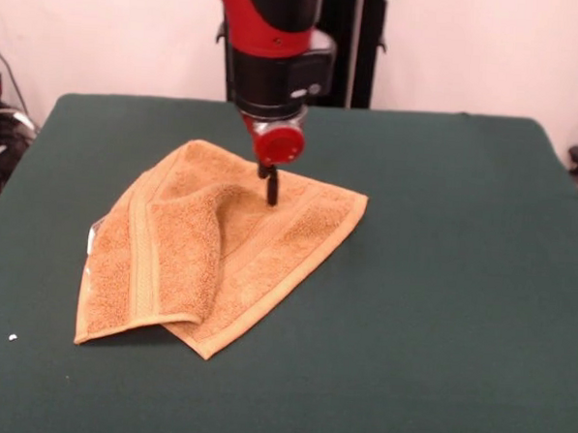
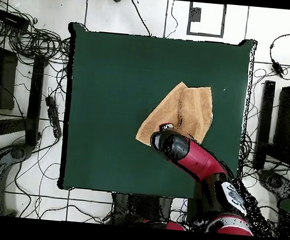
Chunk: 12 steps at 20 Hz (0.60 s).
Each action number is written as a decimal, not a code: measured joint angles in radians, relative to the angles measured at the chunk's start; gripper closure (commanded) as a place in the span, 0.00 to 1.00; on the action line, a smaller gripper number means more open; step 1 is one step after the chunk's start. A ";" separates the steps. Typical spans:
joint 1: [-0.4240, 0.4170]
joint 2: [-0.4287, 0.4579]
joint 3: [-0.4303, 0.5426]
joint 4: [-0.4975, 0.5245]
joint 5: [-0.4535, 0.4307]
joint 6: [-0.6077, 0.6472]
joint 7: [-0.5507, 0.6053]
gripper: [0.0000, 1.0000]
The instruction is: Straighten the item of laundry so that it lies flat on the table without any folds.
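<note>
The golden-tan towel point(image 1: 219, 256) lies on the dark green table point(image 1: 441, 283), left of the middle in the front view. It is folded: its left part is doubled over the rest, and band stripes run along the edges. A whitish tag point(image 1: 92, 237) peeks out at its left edge. My gripper point(image 1: 271, 191) comes straight down onto the towel's far part, near the far edge. Its fingers are open and hold no cloth. In the overhead view the towel point(image 2: 185, 109) shows right of the table's point(image 2: 110, 109) middle, and the arm's head point(image 2: 167, 143) hides the gripper.
A small white speck point(image 1: 12, 337) lies on the table near the front left. Cables and equipment point(image 2: 27, 52) lie on the floor around the table. The robot's pedestal point(image 1: 361, 46) stands behind the far edge.
</note>
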 measured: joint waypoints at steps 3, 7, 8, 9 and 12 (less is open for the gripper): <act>-0.025 0.030 0.006 0.000 -0.032 -0.043 0.000 0.00; -0.049 0.058 0.028 0.003 -0.066 -0.112 0.000 0.00; -0.049 0.057 0.028 0.005 -0.069 -0.114 0.000 0.00; -0.049 0.057 0.029 0.006 -0.070 -0.115 0.000 0.00; -0.049 0.057 0.029 0.006 -0.071 -0.116 0.000 0.00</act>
